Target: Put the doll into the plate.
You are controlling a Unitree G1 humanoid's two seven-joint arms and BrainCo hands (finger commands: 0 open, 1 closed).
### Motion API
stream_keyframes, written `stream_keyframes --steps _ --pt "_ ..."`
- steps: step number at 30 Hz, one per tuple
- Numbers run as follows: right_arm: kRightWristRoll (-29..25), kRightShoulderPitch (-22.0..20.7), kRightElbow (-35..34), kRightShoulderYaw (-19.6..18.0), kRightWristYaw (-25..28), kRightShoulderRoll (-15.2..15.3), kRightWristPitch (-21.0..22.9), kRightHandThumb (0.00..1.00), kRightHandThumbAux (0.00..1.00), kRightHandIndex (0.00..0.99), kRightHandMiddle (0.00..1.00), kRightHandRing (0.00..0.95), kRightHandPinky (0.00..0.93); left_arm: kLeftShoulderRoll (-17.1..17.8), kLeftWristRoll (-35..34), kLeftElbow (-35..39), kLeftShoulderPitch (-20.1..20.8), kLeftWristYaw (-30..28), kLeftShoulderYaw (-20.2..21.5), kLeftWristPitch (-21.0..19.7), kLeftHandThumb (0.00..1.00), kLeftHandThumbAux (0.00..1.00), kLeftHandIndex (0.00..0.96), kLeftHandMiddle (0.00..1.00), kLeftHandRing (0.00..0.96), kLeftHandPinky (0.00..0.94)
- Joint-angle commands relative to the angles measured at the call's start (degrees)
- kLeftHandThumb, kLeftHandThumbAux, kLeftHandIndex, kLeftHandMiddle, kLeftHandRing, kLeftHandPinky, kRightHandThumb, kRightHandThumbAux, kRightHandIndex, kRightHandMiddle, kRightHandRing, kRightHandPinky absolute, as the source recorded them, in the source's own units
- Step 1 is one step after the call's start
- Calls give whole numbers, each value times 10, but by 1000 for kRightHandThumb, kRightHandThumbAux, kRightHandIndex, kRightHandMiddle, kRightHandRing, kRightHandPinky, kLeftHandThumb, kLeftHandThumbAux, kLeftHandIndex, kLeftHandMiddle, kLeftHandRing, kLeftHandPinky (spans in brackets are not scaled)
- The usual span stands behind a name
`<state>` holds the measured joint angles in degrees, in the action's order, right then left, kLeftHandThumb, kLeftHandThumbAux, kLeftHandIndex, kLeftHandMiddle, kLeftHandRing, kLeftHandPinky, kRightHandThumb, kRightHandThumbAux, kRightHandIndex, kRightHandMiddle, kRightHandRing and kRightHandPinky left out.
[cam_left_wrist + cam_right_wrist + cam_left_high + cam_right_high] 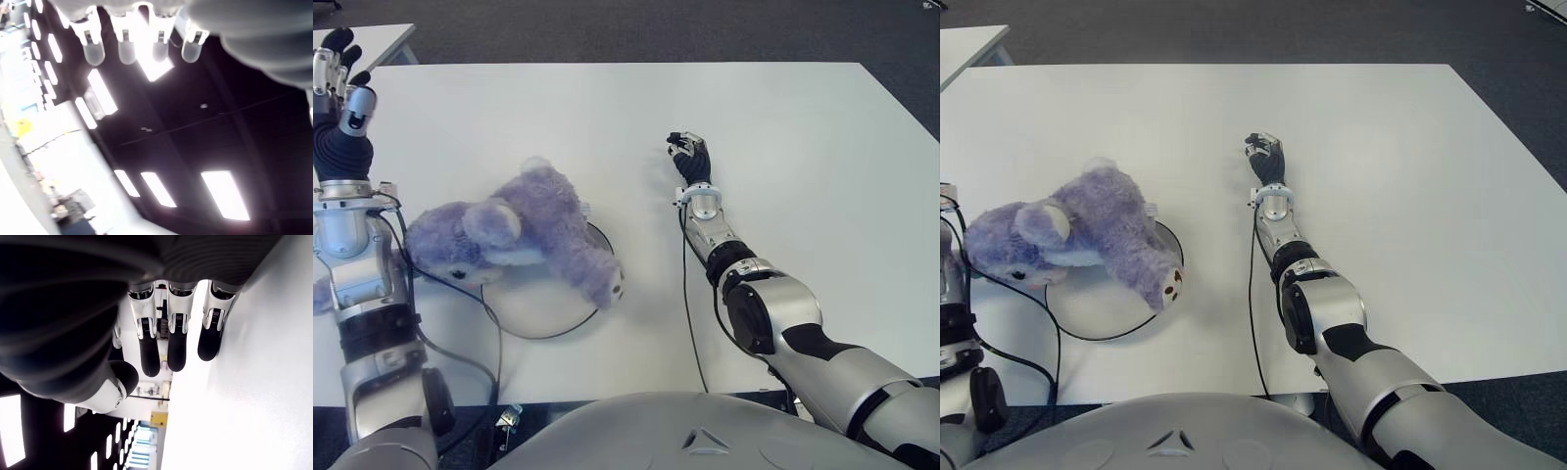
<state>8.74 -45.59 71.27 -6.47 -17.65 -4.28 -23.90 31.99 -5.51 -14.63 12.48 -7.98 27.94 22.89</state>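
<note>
A fluffy purple koala doll (509,235) lies across the white plate (538,308) at the table's left, its head hanging over the plate's left rim and one foot over the right rim. My left hand (340,73) is raised above the table's far left corner, fingers spread, holding nothing; its wrist view shows ceiling lights and a strip of the room past the fingertips (127,51). My right hand (689,155) hovers over the middle of the white table (783,157), fingers (168,345) extended and empty.
A black cable (460,294) loops from my left arm past the plate's left side. Another cable (685,294) runs along my right forearm. A second white table's corner (382,39) shows at far left. Bare tabletop extends to the right.
</note>
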Motion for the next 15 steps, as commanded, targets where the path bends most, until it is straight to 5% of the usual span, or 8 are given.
stream_keyframes --steps 1,15 --pt "-12 101 70 -10 6 -55 80 699 742 398 245 208 198 7 10 -58 13 -15 -25 -2 0 317 0 10 0 0" --pt "-12 101 70 -13 5 -56 82 699 742 398 246 208 200 -2 29 -90 30 -5 -73 -8 0 329 0 0 0 0"
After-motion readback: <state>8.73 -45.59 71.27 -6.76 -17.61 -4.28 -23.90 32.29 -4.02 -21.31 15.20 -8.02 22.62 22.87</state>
